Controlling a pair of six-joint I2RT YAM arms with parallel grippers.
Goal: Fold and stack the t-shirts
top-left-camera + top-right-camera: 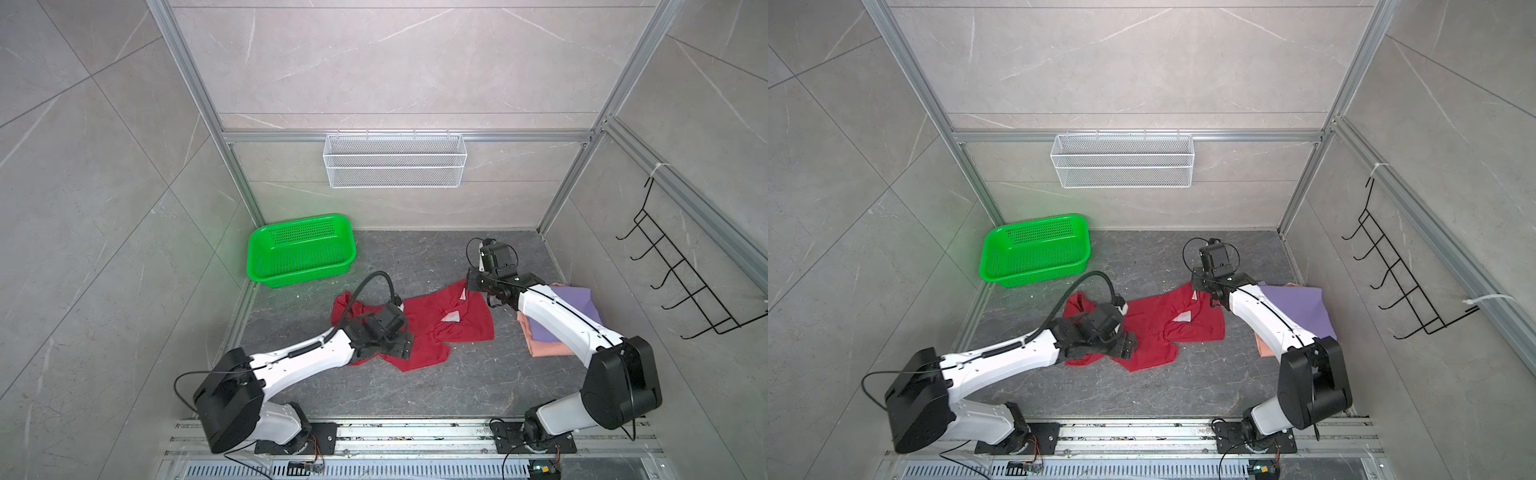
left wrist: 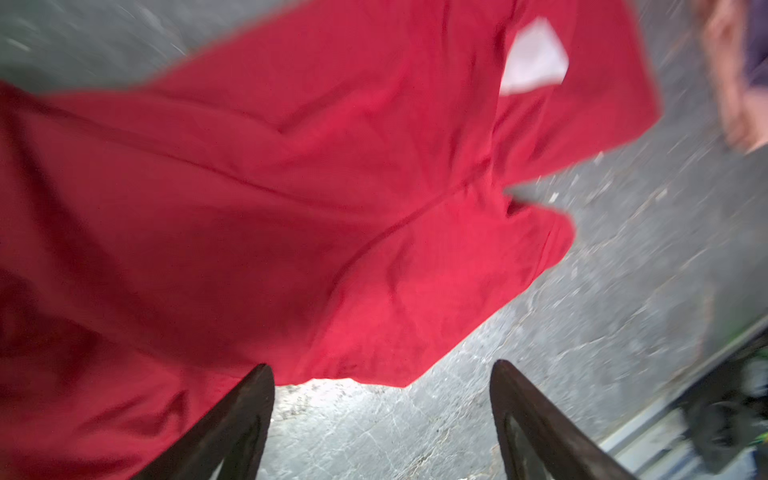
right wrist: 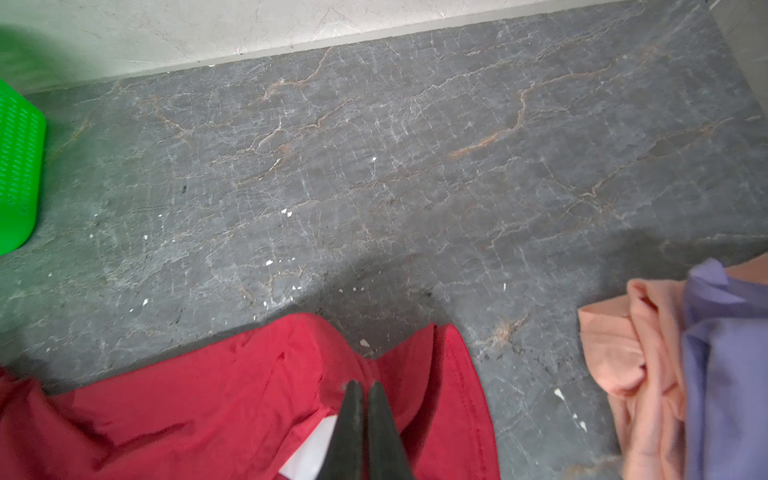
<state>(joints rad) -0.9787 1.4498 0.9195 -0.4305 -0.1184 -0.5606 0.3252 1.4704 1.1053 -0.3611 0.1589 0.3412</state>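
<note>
Dark veined stone floor (image 1: 415,386) fills the bottom of a pale-walled stall. At the far left a green basket (image 1: 299,220) sits against the wall, with nothing seen inside; the right wrist view cuts it off to 1 corner.

Next comes the left arm (image 1: 299,361), which covers part of the red shirt (image 1: 436,320) in both top views. The left gripper (image 2: 381,365) shows best in its own wrist view, badly blurred: its 2 fingers are spread wide with only shirt hem and bare floor between them, gripping nothing.

That shirt lies crumpled and unfolded on the middle of the floor. A small white patch (image 1: 453,318) shows on it, too small to read as a label or a print.

At the shirt's far right corner the right gripper (image 3: 365,386) has its tips pressed together over the cloth. I cannot tell whether any cloth is nipped between them.

Further right, apart from the red one, a folded purple shirt (image 1: 577,307) lies on a pink shirt (image 1: 548,347), both half hidden by the right arm (image 1: 561,320).
</note>
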